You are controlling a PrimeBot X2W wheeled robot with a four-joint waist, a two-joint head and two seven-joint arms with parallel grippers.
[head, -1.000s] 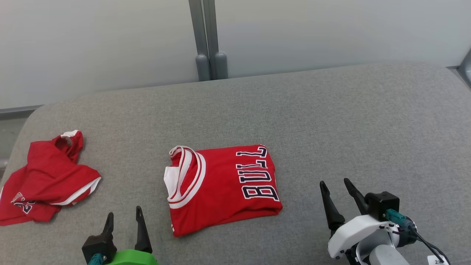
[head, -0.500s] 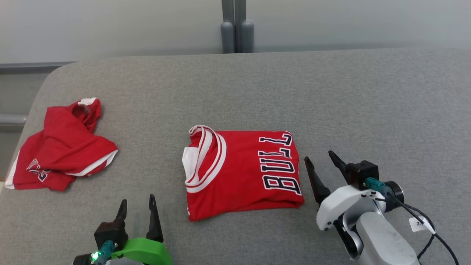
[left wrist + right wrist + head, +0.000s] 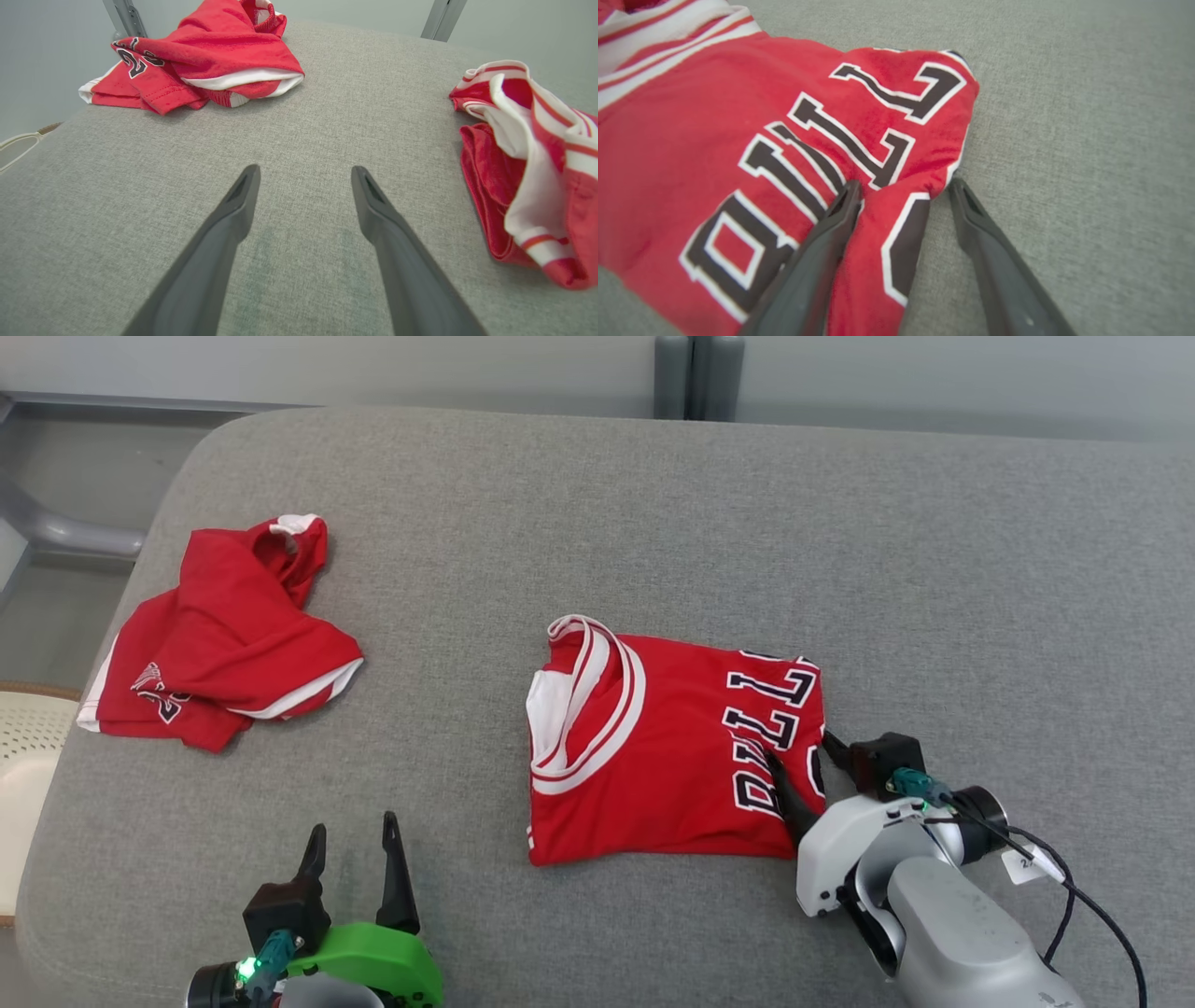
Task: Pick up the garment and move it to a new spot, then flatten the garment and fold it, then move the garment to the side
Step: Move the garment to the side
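Observation:
The folded red garment (image 3: 672, 747) with white neck trim and dark lettering lies mid-surface; it also shows in the left wrist view (image 3: 528, 158) and the right wrist view (image 3: 738, 140). My right gripper (image 3: 798, 751) is open and straddles its right edge. In the right wrist view that gripper (image 3: 904, 186) has one finger on the lettering and the other on bare cushion beside the hem, with a fold of fabric between them. My left gripper (image 3: 353, 826) stands open over bare cushion to the garment's left, nothing between its fingers (image 3: 306, 170).
A second red garment (image 3: 219, 635), crumpled, lies at the far left (image 3: 205, 51). The grey cushion (image 3: 934, 569) drops off at its left edge, where a white perforated object (image 3: 23, 747) sits below. Two grey posts (image 3: 698, 373) stand behind.
The camera has turned, shifting the whole picture rightward and up. My right gripper has moved left onto the garment's right edge, which now bunches between its fingers. The left gripper has moved a little.

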